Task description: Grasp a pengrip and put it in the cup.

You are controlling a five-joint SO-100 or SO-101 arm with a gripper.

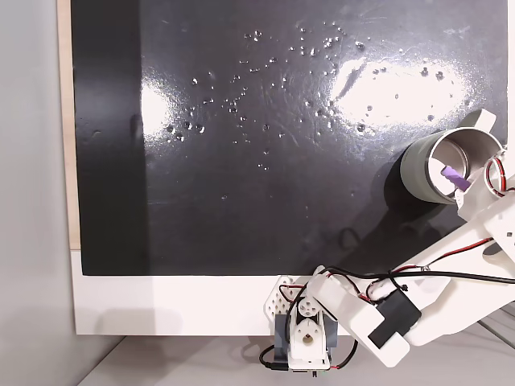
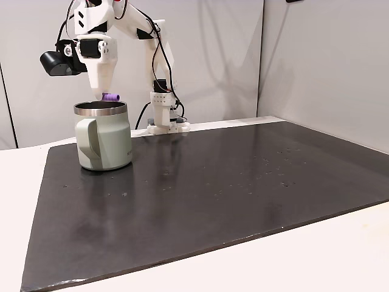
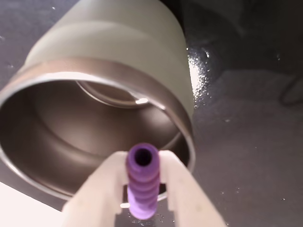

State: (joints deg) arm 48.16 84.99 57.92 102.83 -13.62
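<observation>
Wrist view shows the gripper [image 3: 142,189] clenched on the purple pengrip [image 3: 142,184], held above the cup [image 3: 109,61] — over its near rim, it seems. Placing step: probably nudge toward the centre, then let go — the pengrip should drop inside.

Specked black mat [image 1: 265,185], white table [image 1: 161,305]

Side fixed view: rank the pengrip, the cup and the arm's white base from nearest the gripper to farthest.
1. The pengrip, clamped in the gripper, above the mug's rim.
2. The cup, directly below the gripper, at the mat's left.
3. The arm's white base, behind and to the right, at the mat's far edge.
</observation>
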